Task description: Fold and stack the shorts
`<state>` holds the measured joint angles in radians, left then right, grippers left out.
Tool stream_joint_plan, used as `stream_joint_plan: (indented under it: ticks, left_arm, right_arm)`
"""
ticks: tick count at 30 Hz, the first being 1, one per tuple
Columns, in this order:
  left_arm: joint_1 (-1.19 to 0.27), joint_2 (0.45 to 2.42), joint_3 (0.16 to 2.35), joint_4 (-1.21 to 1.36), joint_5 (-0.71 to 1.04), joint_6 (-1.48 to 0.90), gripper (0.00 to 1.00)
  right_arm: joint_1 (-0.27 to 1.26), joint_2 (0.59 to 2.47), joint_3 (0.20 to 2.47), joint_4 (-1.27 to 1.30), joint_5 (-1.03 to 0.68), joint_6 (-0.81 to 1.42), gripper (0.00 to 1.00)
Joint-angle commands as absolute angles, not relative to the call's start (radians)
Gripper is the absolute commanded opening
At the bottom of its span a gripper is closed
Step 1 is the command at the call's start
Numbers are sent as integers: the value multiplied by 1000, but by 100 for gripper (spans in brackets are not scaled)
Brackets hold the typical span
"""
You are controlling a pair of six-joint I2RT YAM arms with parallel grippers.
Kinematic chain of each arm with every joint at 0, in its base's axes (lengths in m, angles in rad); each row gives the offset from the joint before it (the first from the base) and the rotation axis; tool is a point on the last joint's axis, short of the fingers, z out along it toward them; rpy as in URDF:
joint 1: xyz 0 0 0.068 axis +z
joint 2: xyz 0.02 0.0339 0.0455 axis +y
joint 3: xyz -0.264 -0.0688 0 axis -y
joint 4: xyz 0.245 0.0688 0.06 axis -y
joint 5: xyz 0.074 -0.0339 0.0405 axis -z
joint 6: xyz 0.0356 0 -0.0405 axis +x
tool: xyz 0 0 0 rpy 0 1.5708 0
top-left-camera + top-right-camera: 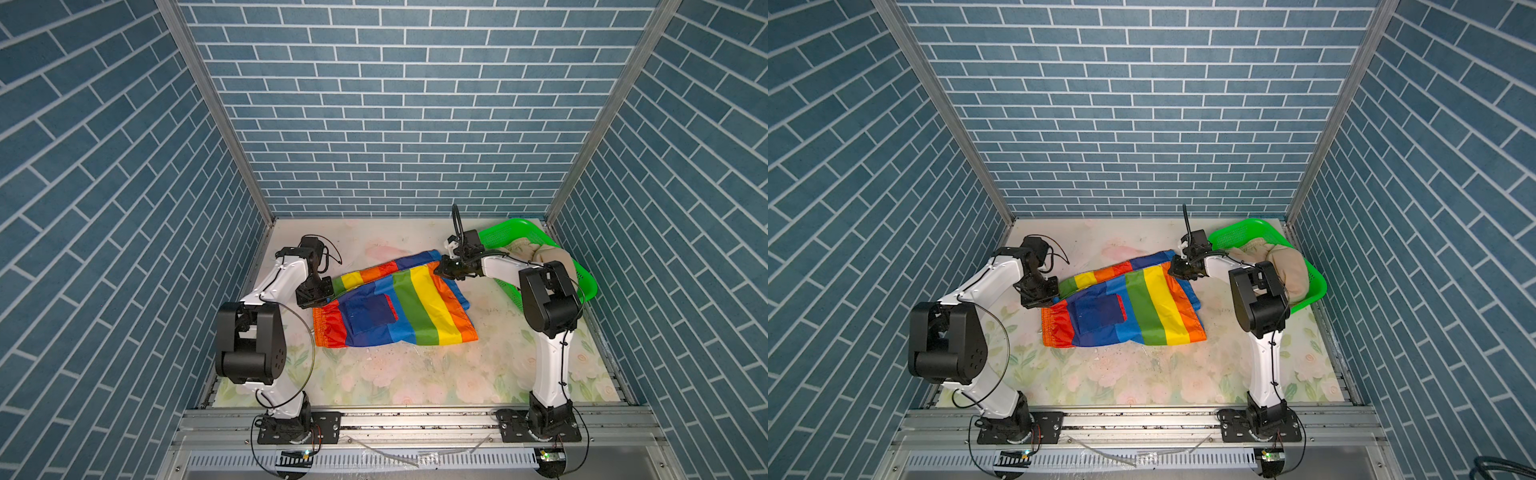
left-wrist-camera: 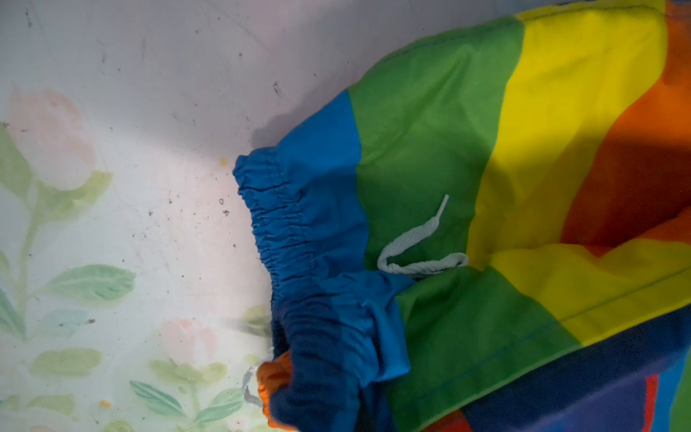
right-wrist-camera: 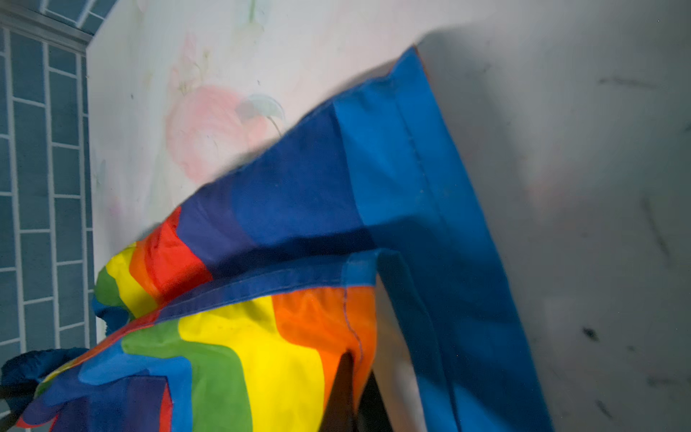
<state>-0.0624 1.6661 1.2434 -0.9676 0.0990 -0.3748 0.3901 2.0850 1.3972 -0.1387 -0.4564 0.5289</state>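
The rainbow-striped shorts (image 1: 399, 303) (image 1: 1133, 307) lie spread across the middle of the floral table, partly folded over themselves. At their left end my left gripper (image 1: 325, 297) (image 1: 1054, 296) is shut on the gathered blue waistband (image 2: 284, 224), with the white drawstring (image 2: 418, 247) beside it. Bunched cloth hides its fingers in the left wrist view. At the far right corner my right gripper (image 1: 439, 271) (image 1: 1173, 271) is shut on the orange hem (image 3: 336, 329), with a dark fingertip (image 3: 342, 392) against the cloth. The beige shorts (image 1: 563, 257) (image 1: 1287, 266) lie crumpled in the basket.
A green perforated basket (image 1: 515, 228) (image 1: 1246, 230) stands tilted at the back right corner, right behind my right arm. Blue brick-patterned walls enclose the table (image 1: 415, 374) on three sides. A metal rail runs along the front edge.
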Motion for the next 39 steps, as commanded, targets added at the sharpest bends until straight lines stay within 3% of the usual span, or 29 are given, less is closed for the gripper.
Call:
stream_joint_plan:
  ticks: [1, 9, 18, 31, 39]
  left_arm:
    - [-66, 1623, 1256, -983, 110, -367, 5]
    - [-66, 1553, 1239, -980, 160, -370, 5]
    - [-66, 1476, 1287, -1007, 200, -386, 5]
    - [-62, 1384, 1396, -1061, 254, -424, 7]
    - [-45, 1397, 1333, -1021, 293, -442, 6]
  right_arm:
    - [388, 1906, 1316, -91, -432, 561, 0]
    - [414, 1533, 1109, -57, -334, 577, 0]
    - [471, 1279, 1107, -152, -174, 498, 0]
    - [474, 1259, 1264, -174, -137, 430, 0]
    - [477, 1322, 1386, -161, -189, 377, 0]
